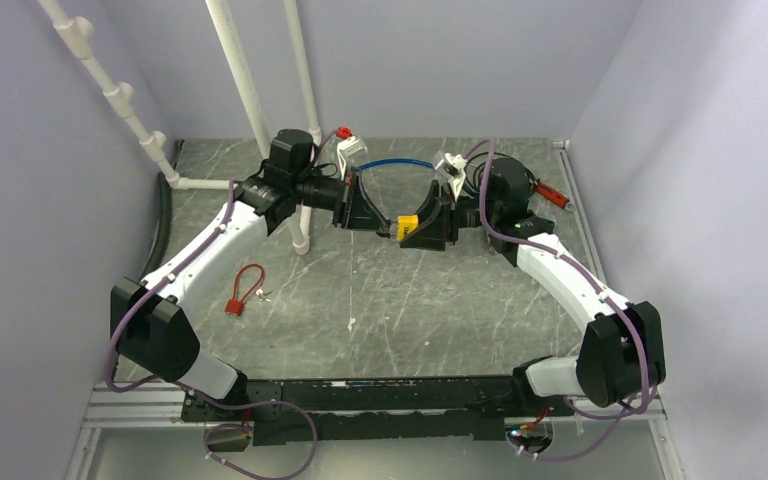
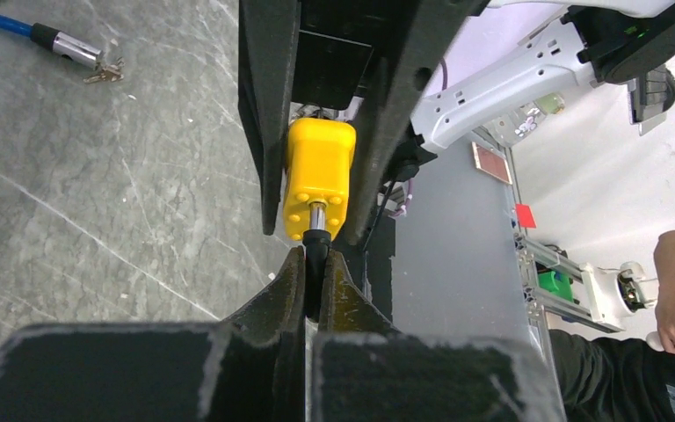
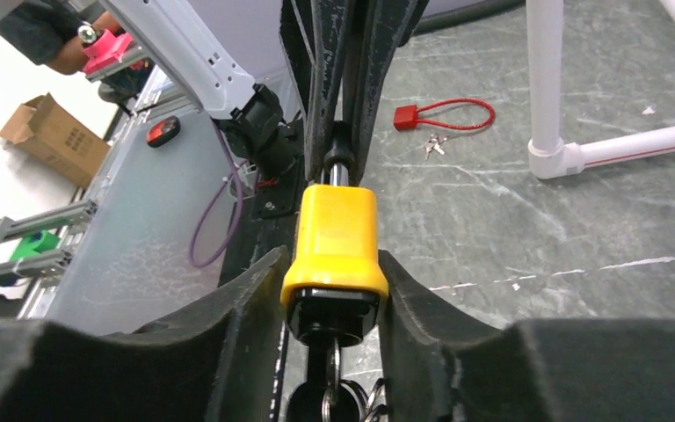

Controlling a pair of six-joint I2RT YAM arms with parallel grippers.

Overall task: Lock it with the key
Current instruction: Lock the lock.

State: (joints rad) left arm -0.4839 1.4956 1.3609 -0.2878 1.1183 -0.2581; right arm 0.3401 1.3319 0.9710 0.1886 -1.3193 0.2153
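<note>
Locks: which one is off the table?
The yellow lock, gripped between the left claw and the right claw. The red lock and the blue cable both lie on the table.

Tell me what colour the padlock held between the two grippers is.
The padlock is yellow, clearest in the right wrist view.

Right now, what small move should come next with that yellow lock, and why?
Probably push the shackle deeper into the yellow lock: the left fingers pinch it, bare metal shows outside the body, and the right fingers brace the lock.
</note>
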